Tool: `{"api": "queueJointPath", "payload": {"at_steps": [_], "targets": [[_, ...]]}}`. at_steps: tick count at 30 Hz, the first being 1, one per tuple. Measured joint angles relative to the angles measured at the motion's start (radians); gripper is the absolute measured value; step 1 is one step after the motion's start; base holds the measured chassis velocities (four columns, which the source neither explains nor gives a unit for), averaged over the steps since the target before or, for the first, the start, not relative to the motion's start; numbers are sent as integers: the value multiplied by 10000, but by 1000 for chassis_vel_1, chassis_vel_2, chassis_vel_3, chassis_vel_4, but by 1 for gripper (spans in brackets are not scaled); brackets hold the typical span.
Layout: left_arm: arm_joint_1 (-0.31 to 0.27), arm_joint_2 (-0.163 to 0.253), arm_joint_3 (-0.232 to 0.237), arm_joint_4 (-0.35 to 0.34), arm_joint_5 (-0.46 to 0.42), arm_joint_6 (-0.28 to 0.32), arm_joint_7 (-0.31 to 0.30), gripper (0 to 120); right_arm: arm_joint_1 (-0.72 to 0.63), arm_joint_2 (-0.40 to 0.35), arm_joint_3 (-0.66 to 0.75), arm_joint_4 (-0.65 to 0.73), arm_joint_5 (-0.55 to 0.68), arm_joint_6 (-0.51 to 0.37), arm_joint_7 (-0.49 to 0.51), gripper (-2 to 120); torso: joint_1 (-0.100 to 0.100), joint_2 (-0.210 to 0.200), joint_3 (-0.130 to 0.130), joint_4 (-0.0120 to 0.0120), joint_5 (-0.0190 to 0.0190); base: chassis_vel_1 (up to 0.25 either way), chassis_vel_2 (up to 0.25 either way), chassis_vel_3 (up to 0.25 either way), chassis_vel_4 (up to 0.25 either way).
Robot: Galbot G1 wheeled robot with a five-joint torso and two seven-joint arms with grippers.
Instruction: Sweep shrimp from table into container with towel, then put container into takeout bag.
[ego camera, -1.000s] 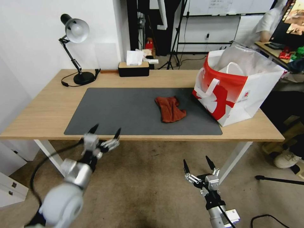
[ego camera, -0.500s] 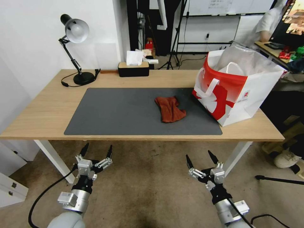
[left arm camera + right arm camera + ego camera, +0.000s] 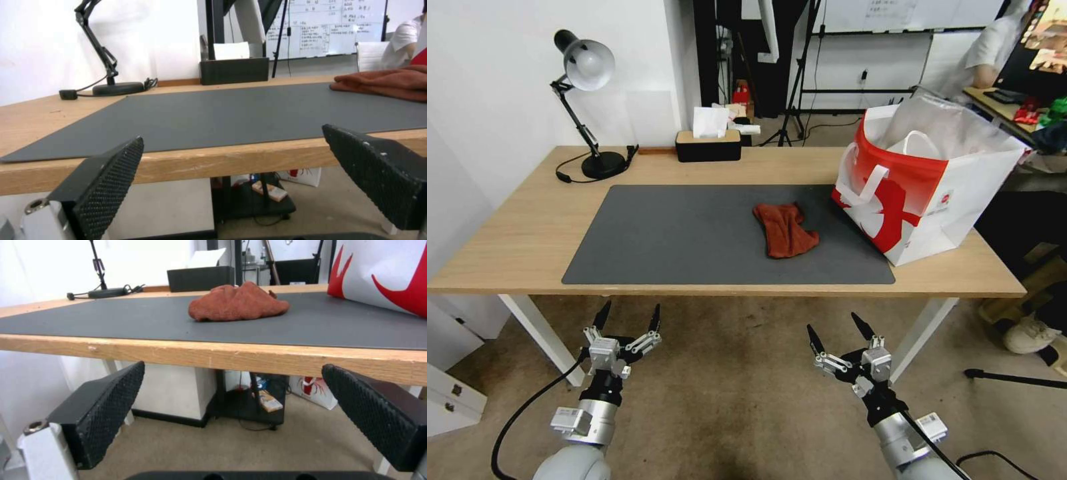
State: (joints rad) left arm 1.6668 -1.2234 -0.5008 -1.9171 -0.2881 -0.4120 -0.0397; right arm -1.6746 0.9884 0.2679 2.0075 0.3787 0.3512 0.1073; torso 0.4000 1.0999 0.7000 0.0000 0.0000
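The rust-brown towel (image 3: 784, 229) lies crumpled on the dark mat of the table (image 3: 520, 240), also seen as the towel (image 3: 238, 303) and the towel (image 3: 387, 81). The red and white takeout bag (image 3: 927, 193) stands open at the table's right end, its side in the right wrist view as the takeout bag (image 3: 382, 273). My left gripper (image 3: 629, 317) hangs open in front of the table's front edge on the left. My right gripper (image 3: 835, 331) hangs open in front of the front edge, nearer the middle. Neither touches anything. The shrimp and the container are out of view.
A black desk lamp (image 3: 587, 107) stands at the back left with its cord on the wood. A black tissue box (image 3: 708, 143) sits at the back middle. White table legs (image 3: 534, 327) flank the floor space where both arms hang.
The left arm dropped a little in front of the table's front edge, then held still. The right gripper drifted slightly right, then back left. The towel and bag did not move.
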Motion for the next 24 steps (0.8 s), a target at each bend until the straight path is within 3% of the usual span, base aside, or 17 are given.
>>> {"api": "queueJointPath", "payload": {"at_steps": [24], "targets": [[-18,24,29,-8,-40,54,-19,100,0,10,-6,-15,-23,0,23,100,0,0,0,0,0,0,0,0,0]]}}
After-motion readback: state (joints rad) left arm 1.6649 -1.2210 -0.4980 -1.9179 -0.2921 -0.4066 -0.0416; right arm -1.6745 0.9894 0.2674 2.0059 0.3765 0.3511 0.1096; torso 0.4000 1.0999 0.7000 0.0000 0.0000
